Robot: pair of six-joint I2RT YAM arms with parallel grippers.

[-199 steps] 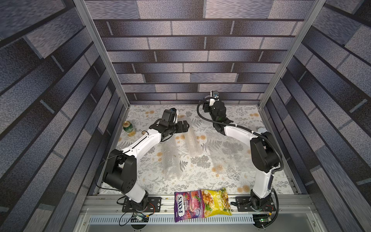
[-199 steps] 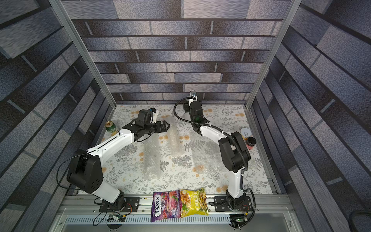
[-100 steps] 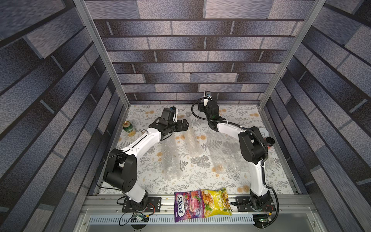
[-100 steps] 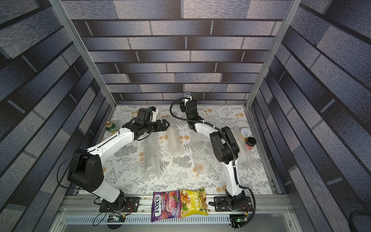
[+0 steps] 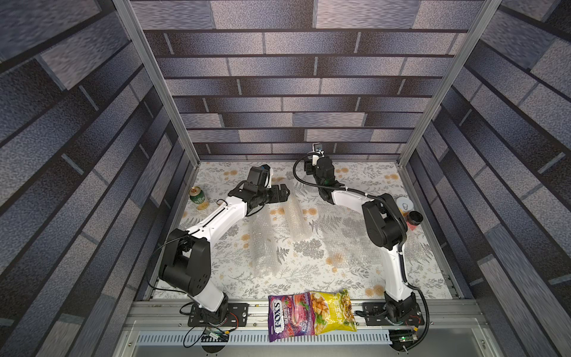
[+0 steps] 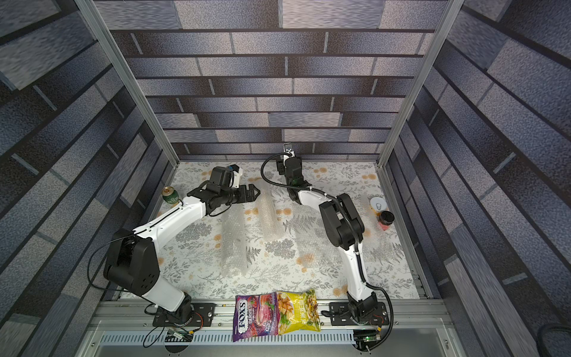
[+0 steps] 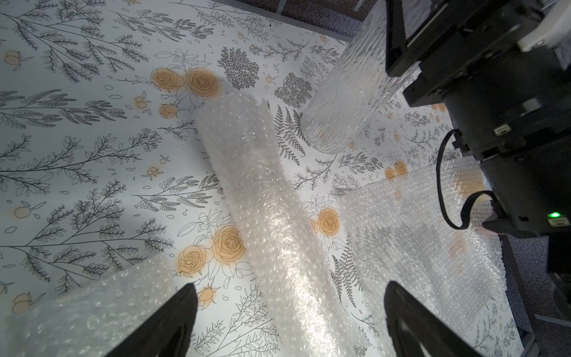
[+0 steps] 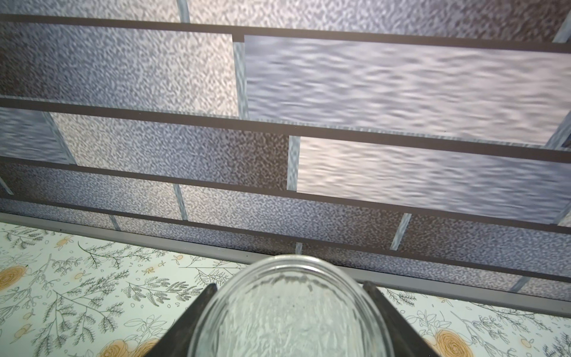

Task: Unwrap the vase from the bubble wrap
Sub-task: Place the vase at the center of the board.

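Note:
My right gripper (image 8: 290, 286) is shut on a clear textured glass vase (image 8: 290, 312), a jaw on each side of it. In the left wrist view the bare vase (image 7: 349, 92) hangs tilted just above the floral table, near the back wall. In a top view the right gripper (image 5: 310, 168) sits at the back; the vase is hard to make out there. A rolled piece of bubble wrap (image 5: 296, 216) (image 7: 265, 201) lies in the middle. My left gripper (image 5: 285, 194) (image 7: 290, 286) hovers open over that roll's far end, holding nothing.
A second bubble wrap roll (image 5: 262, 247) lies left of centre and a flat sheet (image 5: 349, 247) lies to the right. A green can (image 5: 197, 195) stands at far left. A white cup (image 5: 404, 204) and a dark cup (image 5: 414, 218) stand at far right. Two snack bags (image 5: 309, 313) lie on the front rail.
The right arm's elbow has swung left and its gripper, with the vase, has shifted slightly left by the back wall. The left arm has hardly moved.

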